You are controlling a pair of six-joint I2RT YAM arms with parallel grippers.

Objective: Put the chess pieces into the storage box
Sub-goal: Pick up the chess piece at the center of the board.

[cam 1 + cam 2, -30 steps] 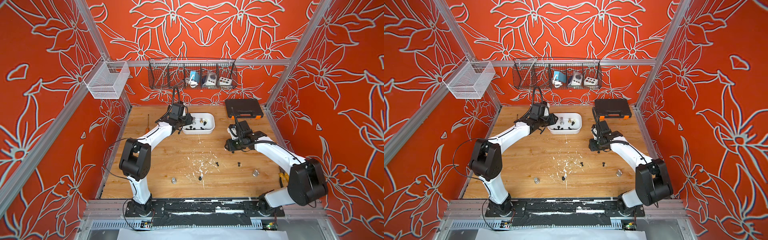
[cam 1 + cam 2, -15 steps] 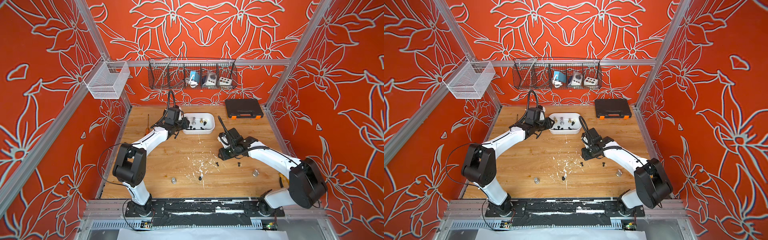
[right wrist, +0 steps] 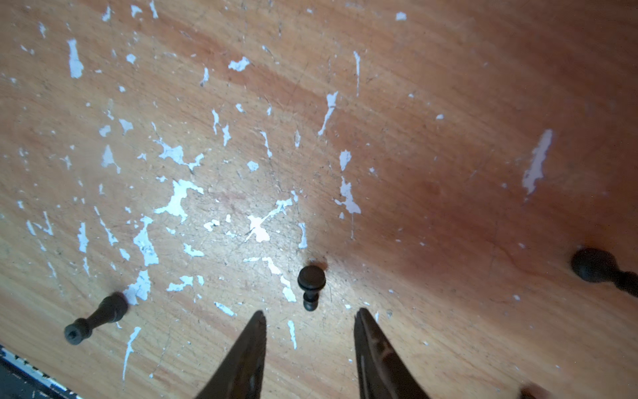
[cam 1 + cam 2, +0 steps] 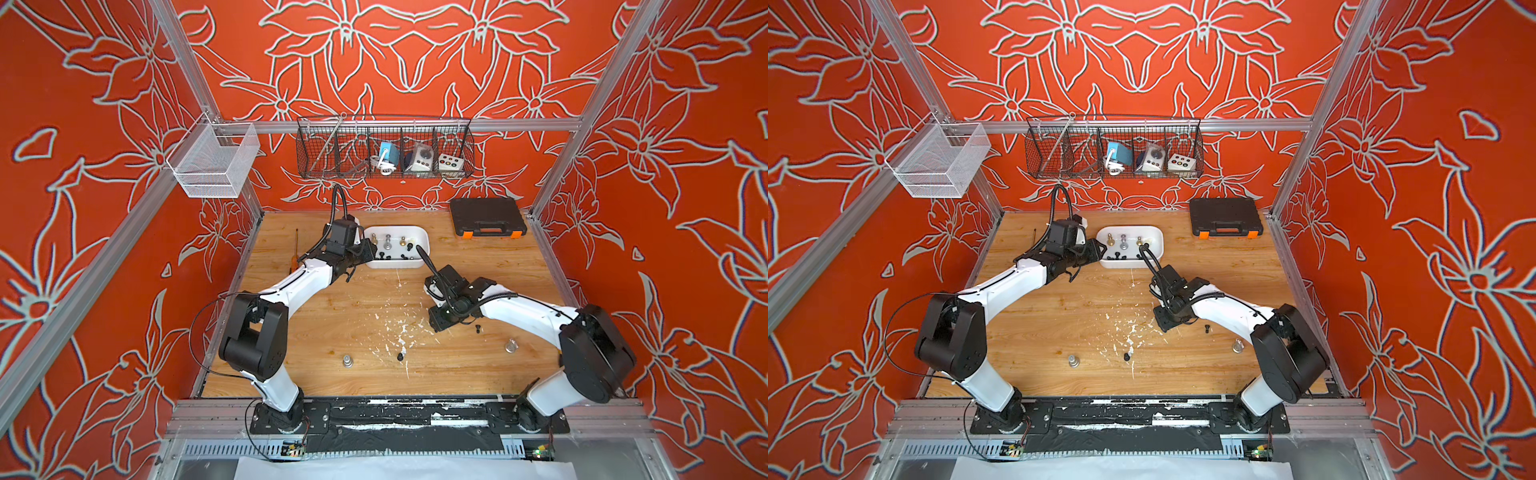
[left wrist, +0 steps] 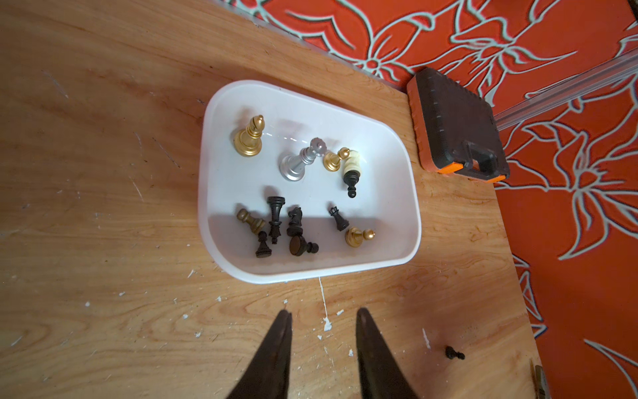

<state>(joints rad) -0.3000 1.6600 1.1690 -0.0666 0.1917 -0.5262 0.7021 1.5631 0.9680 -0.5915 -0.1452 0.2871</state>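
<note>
Blk pawn nr R gripper

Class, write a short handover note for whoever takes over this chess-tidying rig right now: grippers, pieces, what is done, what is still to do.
Left gripper: open, empty, near the storage box.
Right gripper: open, empty, over a black pawn on the table.
Done: about a dozen chess pieces lie in the box.
Left: that pawn, three more black pieces and two silver pieces, all loose on the table.
</note>
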